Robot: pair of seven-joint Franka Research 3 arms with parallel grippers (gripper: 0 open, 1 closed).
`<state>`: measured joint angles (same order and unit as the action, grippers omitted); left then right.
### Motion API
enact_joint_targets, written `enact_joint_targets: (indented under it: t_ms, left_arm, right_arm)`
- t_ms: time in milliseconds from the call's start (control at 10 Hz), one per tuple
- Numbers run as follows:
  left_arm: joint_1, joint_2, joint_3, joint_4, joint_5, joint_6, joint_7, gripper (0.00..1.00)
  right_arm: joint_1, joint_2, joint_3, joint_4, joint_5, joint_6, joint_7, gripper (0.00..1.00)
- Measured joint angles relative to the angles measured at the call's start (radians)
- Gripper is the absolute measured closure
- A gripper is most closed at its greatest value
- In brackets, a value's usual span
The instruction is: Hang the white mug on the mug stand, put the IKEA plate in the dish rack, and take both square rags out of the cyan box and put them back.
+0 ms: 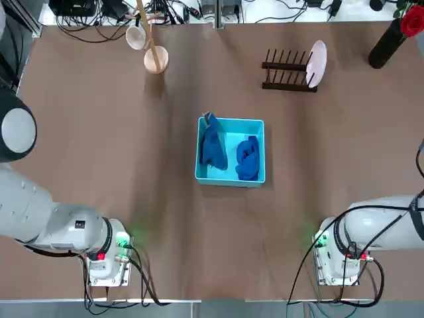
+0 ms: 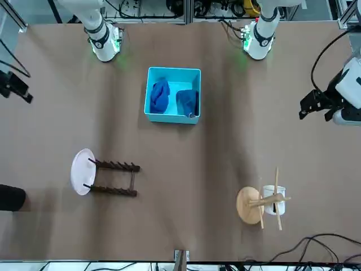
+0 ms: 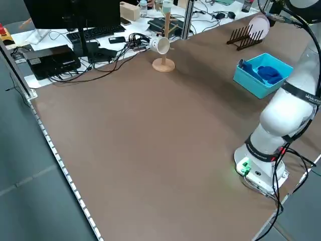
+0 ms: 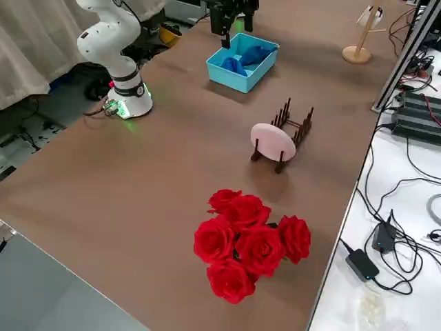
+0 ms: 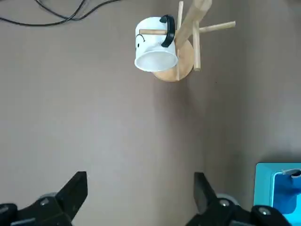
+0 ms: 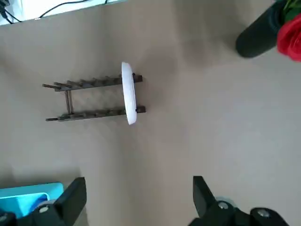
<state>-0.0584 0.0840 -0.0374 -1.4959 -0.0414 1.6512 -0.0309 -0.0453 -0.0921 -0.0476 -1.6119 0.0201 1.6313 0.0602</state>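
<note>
The white mug [image 5: 155,44] hangs by its dark handle on a peg of the wooden mug stand [image 5: 181,61], at the far left of the table [image 1: 136,36]. At the far right, the IKEA plate [image 1: 318,63] stands on edge in the end slot of the dark dish rack [image 1: 286,69]. Both blue rags [image 1: 213,147] [image 1: 248,158] lie crumpled inside the cyan box [image 1: 232,121] at mid table. My left gripper [image 5: 140,193] hovers high over the left side, open and empty. Raised over the right side, my right gripper [image 6: 138,195] is open and empty too.
A dark vase [image 1: 384,43] with red roses [image 4: 248,241] stands at the far right corner, beyond the rack. Cables and equipment lie past the table's far edge [image 1: 99,26]. Bare brown tabletop lies between the box and both arm bases [image 1: 225,245].
</note>
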Motion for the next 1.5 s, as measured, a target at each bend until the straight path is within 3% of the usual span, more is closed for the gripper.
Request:
enact_joint_targets:
  t_ms: [500, 1500]
  left_arm:
    - [0.0, -0.005, 0.002, 0.001, 0.001, -0.004, 0.0, 0.0]
    - [-0.002, -0.029, -0.003, -0.014, 0.033, -0.023, 0.0, 0.0]
  right_arm:
    - [-0.006, 0.002, 0.009, 0.043, 0.003, -0.005, -0.019, 0.0]
    - [-0.008, 0.004, 0.011, 0.046, 0.003, -0.006, -0.028, 0.0]
